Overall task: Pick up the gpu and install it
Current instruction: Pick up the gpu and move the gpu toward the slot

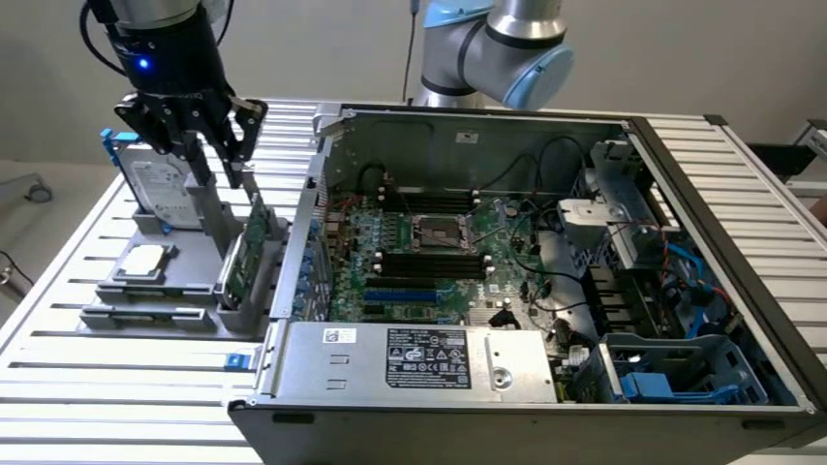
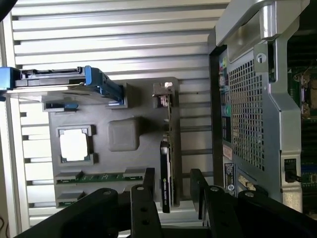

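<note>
under the parted jaws, the gpu [image 1: 240, 254] stands on edge in its slot
gray holder tray [image 2: 141, 161] keeps a blue-framed hard drive [image 1: 162, 189], cpu [image 1: 142, 260] and memory sticks [image 2: 94, 177] beside the released gripper [image 2: 173, 196]; open computer case [image 1: 517, 436] lies beyond it, power-supply label [image 1: 427, 354] too small to read.

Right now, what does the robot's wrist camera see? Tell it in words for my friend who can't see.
The open black pincer has a finger on each side of the gpu, which stands on edge in a grey holder. The holder also carries a hard drive in a blue frame and a square chip, beside the metal computer case.
</note>
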You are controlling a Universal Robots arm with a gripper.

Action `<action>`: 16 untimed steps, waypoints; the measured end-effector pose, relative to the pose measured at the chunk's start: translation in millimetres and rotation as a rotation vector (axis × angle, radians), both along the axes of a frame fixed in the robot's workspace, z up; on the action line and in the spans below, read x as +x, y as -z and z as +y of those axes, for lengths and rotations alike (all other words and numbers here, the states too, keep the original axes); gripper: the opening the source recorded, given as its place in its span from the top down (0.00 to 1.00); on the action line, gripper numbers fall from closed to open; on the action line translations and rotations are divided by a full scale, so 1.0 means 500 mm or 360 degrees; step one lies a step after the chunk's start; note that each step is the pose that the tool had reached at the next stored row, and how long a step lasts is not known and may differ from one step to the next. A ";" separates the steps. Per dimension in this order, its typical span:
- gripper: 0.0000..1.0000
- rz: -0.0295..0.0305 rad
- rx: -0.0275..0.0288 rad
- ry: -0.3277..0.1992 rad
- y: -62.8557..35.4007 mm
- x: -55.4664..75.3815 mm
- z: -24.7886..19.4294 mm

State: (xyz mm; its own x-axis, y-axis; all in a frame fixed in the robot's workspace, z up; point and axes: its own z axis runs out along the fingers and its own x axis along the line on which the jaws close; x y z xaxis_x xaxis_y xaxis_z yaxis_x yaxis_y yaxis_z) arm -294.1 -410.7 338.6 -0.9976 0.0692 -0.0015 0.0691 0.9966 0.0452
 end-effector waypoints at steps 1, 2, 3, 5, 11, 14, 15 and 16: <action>0.58 -0.00001 0.00001 -0.0001 0.004 0.000 -0.0006; 0.58 -0.00001 0.00000 -0.0002 0.008 0.000 -0.0013; 0.58 -0.00002 0.00001 -0.0004 0.011 0.000 -0.0019; 0.58 -0.00001 0.00002 -0.0007 0.018 0.000 -0.0029; 0.58 -0.00002 0.00001 -0.0018 0.040 0.000 -0.0067; 0.58 0.00000 0.00000 -0.0025 0.051 0.000 -0.0090; 0.58 -0.00001 0.00000 -0.0028 0.055 0.000 -0.0101; 0.58 -0.00002 0.00001 -0.0030 0.058 0.000 -0.0112</action>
